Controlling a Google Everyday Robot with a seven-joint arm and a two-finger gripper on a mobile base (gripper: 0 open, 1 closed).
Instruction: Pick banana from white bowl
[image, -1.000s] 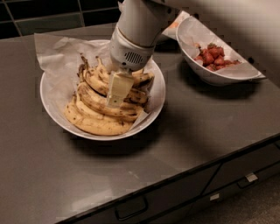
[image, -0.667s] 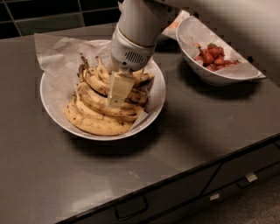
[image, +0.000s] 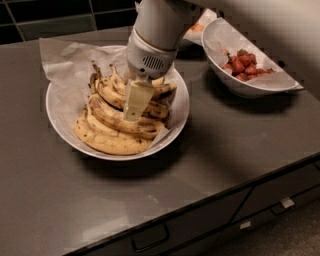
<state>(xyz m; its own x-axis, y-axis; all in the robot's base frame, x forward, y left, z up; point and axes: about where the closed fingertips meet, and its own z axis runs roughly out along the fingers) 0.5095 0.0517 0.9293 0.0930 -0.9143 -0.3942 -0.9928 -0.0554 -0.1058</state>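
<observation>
**A:** Item 1, the gripper?

**B:** Pale cream gripper on a white-and-grey wrist. It is low inside the wide, shallow white bowl lined with crumpled white paper, and pressed onto the top of the heap. Clenched or released: cannot tell (the wrist housing hides the far side).

**A:** Item 2, the fruit?

**B:** Brown-speckled yellow bananas, 1 heap, all lying in that bowl. None lifted.

**A:** Change against 1 second ago?

**B:** None logged. Gripper, heap and bowl sit as they did. Reading: the lift is not yet begun.

**A:** Surroundings?

**B:** Smaller white bowl of red berries, well apart to the right on the dark grey surface. The paper spills over the big bowl's rear-left rim.

**A:** Obstructions?

**B:** The bananas overlap and look joined at the stems, so 1 may drag its neighbours. The paper could ride up too.
</observation>
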